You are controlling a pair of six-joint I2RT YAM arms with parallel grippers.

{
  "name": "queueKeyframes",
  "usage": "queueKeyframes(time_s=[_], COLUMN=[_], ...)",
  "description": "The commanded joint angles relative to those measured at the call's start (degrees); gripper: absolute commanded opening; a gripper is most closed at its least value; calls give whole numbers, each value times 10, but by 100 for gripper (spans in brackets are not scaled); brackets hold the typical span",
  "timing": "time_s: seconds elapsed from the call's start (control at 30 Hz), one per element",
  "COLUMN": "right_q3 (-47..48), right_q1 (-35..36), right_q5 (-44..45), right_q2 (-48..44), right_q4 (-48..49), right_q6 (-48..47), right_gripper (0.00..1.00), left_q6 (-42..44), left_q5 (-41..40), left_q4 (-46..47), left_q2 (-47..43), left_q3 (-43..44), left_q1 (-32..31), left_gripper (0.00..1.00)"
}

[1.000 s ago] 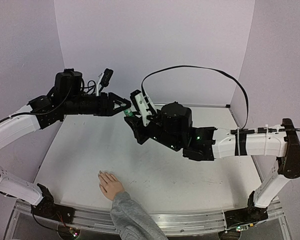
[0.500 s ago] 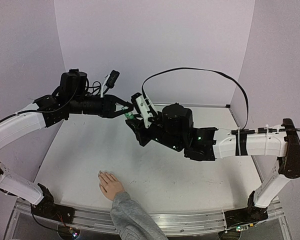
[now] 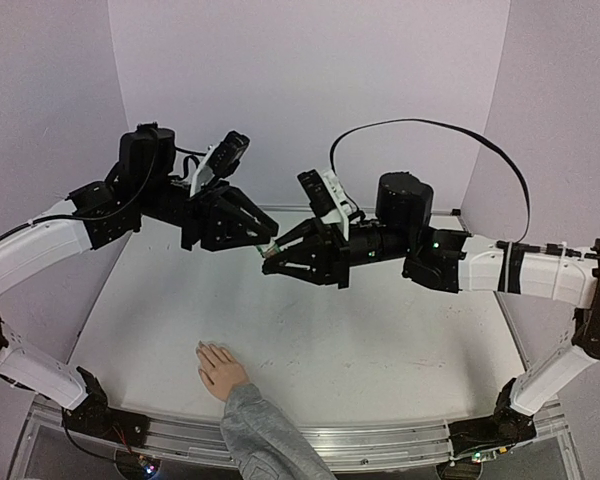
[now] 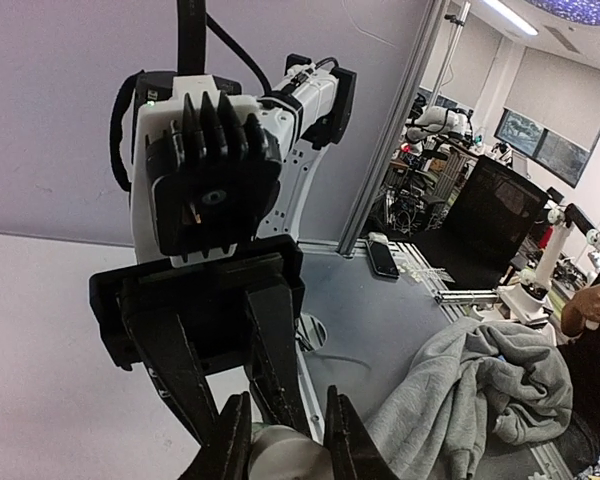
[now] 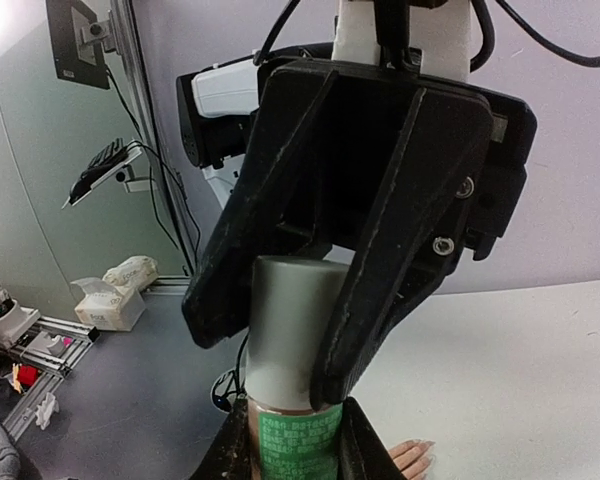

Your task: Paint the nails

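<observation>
A small bottle [image 3: 269, 251] hangs in mid-air over the table between my two grippers. In the right wrist view my right gripper [image 5: 292, 452] is shut on its green-labelled body [image 5: 298, 440]. My left gripper [image 3: 263, 238] comes from the left, and its black fingers [image 5: 380, 270] are clamped on the grey cap [image 5: 290, 330]. The cap also shows whitish between the left gripper's [image 4: 285, 440] fingertips. The flesh-coloured hand [image 3: 220, 368] with a grey sleeve [image 3: 265, 432] lies flat near the front edge. Its nails [image 3: 202, 347] are too small to make out. Its fingertips show in the right wrist view [image 5: 410, 456].
The white table [image 3: 400, 340] is walled by purple panels at the back and both sides. A black cable [image 3: 430, 128] loops above the right arm. A grey sweatshirt [image 4: 480, 400] and a phone [image 4: 385, 258] lie on a surface beyond the cell.
The right wrist has swung right and up, so its fingers now point left. The left gripper has come forward and down. The bottle sits lower between both grippers.
</observation>
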Motion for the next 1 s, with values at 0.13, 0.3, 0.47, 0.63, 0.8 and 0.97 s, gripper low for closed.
queueKeyframes(time_s=[0.13,0.3,0.47,0.63,0.8,0.97], right_q3=[-45,-63,-52,-49,-35,-3], right_q1=[19,19,20,21,35,55], right_q5=[170,348,440,465,482,503], right_q2=[-85,-105,-93,-78,-53,-25], right_q4=[65,26,21,21,17,-6], right_q6=[-44,-67,-59,-45,-41,-66], right_gripper=[0,0,0,0,0,0], left_q6=[-56,-104,-251,-292,-305,-309], left_q5=[-74,-221,-276,-331,-353,-338], left_q4=[3,2,5,29,29,29], left_q2=[-18,-62,-45,-54,-28,-2], left_q3=[0,-40,-32,-38,-11,12], left_q1=[5,6,10,7,7,6], left_gripper=[83,99,99,98,85,76])
